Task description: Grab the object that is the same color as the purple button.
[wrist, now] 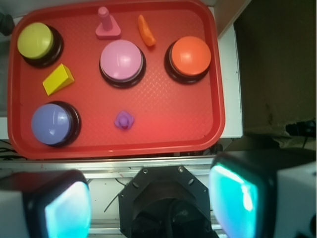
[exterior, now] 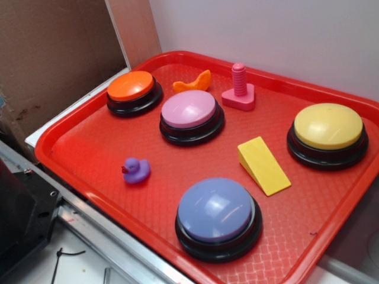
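Observation:
A tiny purple rubber duck (exterior: 136, 170) (wrist: 124, 120) with a red beak sits on the red tray (exterior: 89, 142) (wrist: 188, 124), left of the big lavender purple button (exterior: 217, 212) (wrist: 52, 124) on its black base. My gripper (wrist: 154, 201) shows only in the wrist view. It hangs high above the robot's black base, off the tray's near edge, well short of the duck. Its two fingers (wrist: 237, 196) stand wide apart with nothing between them, so it is open.
Also on the tray: a pink dome button (exterior: 190, 113), an orange button (exterior: 132, 90), a yellow button (exterior: 327, 131), a yellow wedge (exterior: 263, 165), a pink bolt-shaped toy (exterior: 239, 90) and an orange curved piece (exterior: 193, 83). A brown board (exterior: 53, 53) stands left.

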{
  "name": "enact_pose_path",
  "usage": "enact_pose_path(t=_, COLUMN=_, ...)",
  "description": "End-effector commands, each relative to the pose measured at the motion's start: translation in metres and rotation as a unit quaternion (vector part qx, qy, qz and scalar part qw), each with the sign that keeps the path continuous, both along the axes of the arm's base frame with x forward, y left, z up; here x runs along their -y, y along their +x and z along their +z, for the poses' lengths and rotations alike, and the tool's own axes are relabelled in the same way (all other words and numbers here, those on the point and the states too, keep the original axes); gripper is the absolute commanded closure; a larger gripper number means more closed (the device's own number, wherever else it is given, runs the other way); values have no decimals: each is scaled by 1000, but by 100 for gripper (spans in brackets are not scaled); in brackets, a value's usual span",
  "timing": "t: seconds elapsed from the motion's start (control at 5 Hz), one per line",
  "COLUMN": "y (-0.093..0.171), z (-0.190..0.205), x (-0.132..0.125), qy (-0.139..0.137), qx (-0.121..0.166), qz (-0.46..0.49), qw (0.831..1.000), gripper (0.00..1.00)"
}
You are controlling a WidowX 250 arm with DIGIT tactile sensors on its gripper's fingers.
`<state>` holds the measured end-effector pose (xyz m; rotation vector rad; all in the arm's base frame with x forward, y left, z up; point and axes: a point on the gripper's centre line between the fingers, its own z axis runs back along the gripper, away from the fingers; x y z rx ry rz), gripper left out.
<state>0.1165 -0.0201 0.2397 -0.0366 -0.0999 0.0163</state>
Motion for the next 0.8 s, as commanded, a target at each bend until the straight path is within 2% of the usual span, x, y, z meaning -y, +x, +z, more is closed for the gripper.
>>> enact_pose_path(t=0.0, y=32, z=-37, x=43, qy=22, qx=-27, qz=-83, qw=996, gripper=0)
enact_pose_path(t=0.2, y=24, z=-90, x=31, qy=38, qx=-129, qz=-127, qw=983, gripper=0)
enact_pose_path(t=0.4, y=8, z=-140, x=5, qy=-9, qx=-163, qz=-163, qw=973, gripper=0)
enact_pose_path(t=0.6, y=26, z=-190, x=13, qy=-4, qx=-164, qz=-190, qw=968, gripper=0)
